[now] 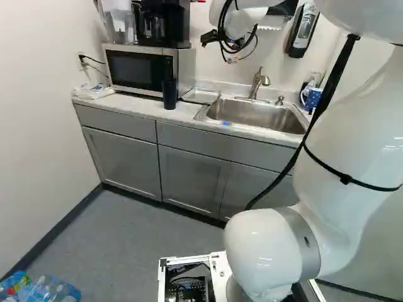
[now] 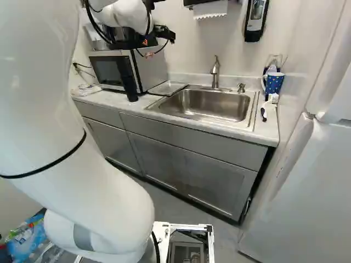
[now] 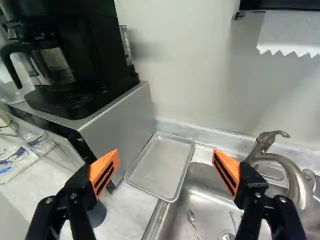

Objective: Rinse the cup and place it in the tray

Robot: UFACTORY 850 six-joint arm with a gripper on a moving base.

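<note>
At the top of the right base view, the black gripper [image 2: 164, 34] is partly hidden by the wrist. In the wrist view the gripper [image 3: 164, 169] stands wide open, its gap unfilled. Beyond that gap a bare metal tray [image 3: 159, 167] lies beside the microwave, reaching the sink's edge. A tall dark tumbler [image 1: 169, 94] stands in front of the microwave's corner; in the wrist view it is mostly hidden by one finger. A blue dotted mug [image 2: 274, 83] stands right of the sink [image 2: 214, 104]. Which of the two is the task's cup, I cannot tell.
The faucet [image 3: 290, 175] rises behind the sink, where cutlery lies. A coffee machine [image 3: 75, 60] sits on the microwave [image 3: 122, 125]. A brush [image 2: 267, 107] lies near the mug. A paper towel holder [image 2: 208, 6] and a soap dispenser [image 2: 255, 19] hang above.
</note>
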